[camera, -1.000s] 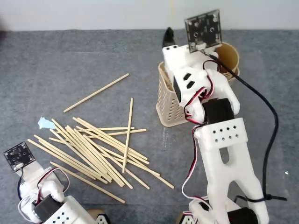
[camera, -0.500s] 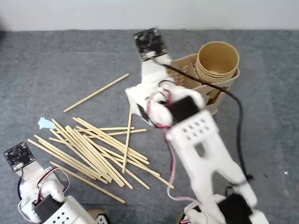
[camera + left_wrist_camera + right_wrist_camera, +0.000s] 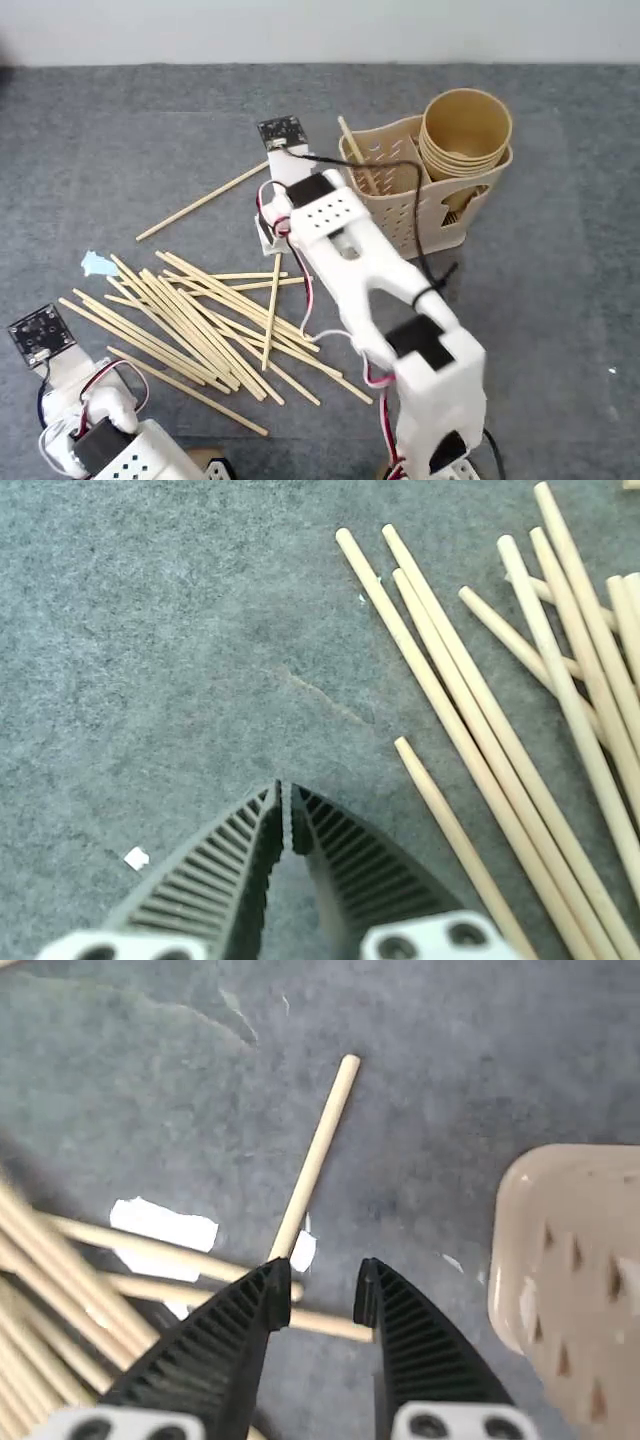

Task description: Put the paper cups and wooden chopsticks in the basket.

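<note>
The grey tabletop (image 3: pixel 120 120) carries a loose pile of wooden chopsticks (image 3: pixel 200 310) left of centre. Toward the back right stands the beige basket (image 3: pixel 400 220), with stacked paper cups (image 3: pixel 466 128) in its right end and one chopstick (image 3: pixel 356 152) leaning in its left end. The right fingers (image 3: pixel 230 1340), narrowly parted and empty, hang over a single chopstick (image 3: pixel 315 1150) near the basket. The left fingers (image 3: pixel 220 860) are pressed together, holding nothing, beside the pile's edge.
</note>
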`<control>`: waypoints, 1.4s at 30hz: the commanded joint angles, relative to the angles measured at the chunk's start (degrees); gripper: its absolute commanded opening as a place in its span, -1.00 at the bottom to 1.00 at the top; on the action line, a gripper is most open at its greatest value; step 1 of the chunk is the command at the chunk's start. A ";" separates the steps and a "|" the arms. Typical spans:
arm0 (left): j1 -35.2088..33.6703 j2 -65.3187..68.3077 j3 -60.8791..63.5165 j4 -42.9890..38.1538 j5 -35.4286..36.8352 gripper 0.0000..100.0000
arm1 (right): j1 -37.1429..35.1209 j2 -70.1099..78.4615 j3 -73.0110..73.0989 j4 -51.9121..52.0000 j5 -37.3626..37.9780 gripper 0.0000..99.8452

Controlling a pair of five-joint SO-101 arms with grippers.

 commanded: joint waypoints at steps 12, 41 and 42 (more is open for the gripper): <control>-0.09 -0.88 -1.01 0.18 0.26 -0.97 | -2.51 14.02 -13.63 0.31 -0.53 -0.78; -0.09 -0.88 -1.01 0.18 0.26 -0.97 | -7.60 -28.97 -13.54 16.92 7.65 -0.98; -0.09 -0.88 -1.01 0.18 0.26 -0.97 | -7.16 -31.43 -13.54 16.22 9.32 -0.98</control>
